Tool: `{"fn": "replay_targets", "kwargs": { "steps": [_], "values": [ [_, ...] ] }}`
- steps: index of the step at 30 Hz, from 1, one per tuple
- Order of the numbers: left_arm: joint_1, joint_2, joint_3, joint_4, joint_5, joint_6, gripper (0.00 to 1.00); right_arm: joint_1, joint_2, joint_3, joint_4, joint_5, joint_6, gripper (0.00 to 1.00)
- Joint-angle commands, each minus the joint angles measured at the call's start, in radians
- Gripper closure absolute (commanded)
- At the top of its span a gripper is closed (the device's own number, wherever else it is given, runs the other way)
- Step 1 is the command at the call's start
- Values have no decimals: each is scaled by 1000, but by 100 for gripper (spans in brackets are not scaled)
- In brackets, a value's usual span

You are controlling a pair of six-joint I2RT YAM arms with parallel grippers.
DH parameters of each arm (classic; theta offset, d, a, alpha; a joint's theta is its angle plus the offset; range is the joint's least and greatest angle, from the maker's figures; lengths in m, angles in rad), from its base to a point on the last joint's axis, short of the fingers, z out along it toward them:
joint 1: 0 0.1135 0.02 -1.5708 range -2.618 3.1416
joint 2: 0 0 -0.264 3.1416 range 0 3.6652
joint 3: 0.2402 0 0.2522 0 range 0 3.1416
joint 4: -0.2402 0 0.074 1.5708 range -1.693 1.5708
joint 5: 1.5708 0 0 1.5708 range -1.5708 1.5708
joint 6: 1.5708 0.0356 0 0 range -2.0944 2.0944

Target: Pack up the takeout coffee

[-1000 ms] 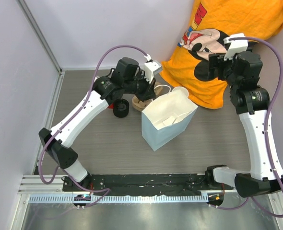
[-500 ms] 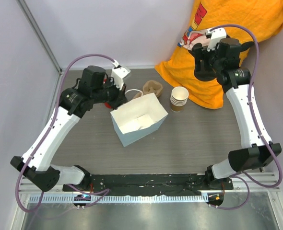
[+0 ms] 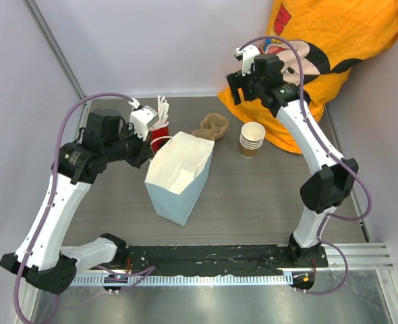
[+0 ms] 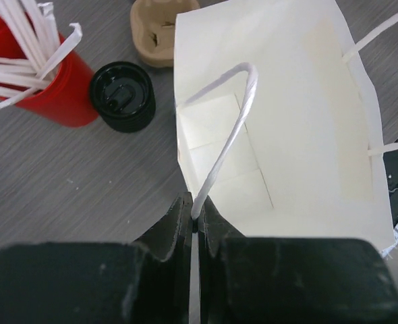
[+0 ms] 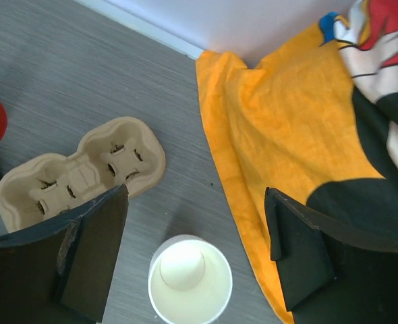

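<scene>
- A grey desk (image 3: 253, 196) is enclosed by pale walls, and an orange shirt (image 5: 287, 121) is heaped at its far right corner.
- The left pincer (image 4: 194, 216) is pressed together on the white handle (image 4: 233, 115) of the paper bag (image 3: 179, 175), so the bag is held upright with its mouth open for loading.
- A black lid (image 4: 123, 96) is laid just beside the bag, next to a red cup (image 4: 44, 81) of sticks.
- The right pincer (image 5: 195, 196) is spread wide above the unlidded paper cup (image 5: 189, 277), which is stood near a pulp tray (image 5: 77, 175); a grasp appears to be intended.
</scene>
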Motion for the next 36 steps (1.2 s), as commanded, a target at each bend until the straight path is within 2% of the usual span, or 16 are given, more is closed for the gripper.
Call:
{"fn": "replay_targets", "kwargs": {
  "steps": [1,8,10,12,14,15,16,18,21,27,36],
  "values": [
    [40,-92,-24,-78,-34,43,97,-5,83,88,11,-96,8,15],
    [95,-166,-101,-90,-44,53,93,55,214,136,-63,-203,-57,16],
    [104,-173,-123,-81,-43,50,88,66,257,147,-87,-237,-68,16],
    [109,-184,-150,-75,-46,50,74,84,286,162,-107,-260,-91,16],
    [116,-196,-161,-69,-55,52,67,98,321,170,-129,-280,-109,17],
    [119,-198,-166,-64,-64,53,55,107,330,170,-132,-284,-112,17],
    [124,-201,-167,-62,-69,52,49,113,335,170,-133,-291,-112,18],
    [127,-209,-164,-59,-75,50,38,121,350,167,-133,-307,-121,19],
    [136,-213,-152,-56,-86,50,29,126,376,182,-144,-330,-132,21],
    [153,-212,-98,-50,-69,40,21,127,436,237,-198,-335,-170,22],
    [172,-207,-67,-49,-21,24,11,129,467,227,-212,-327,-252,19]
  ]
}}
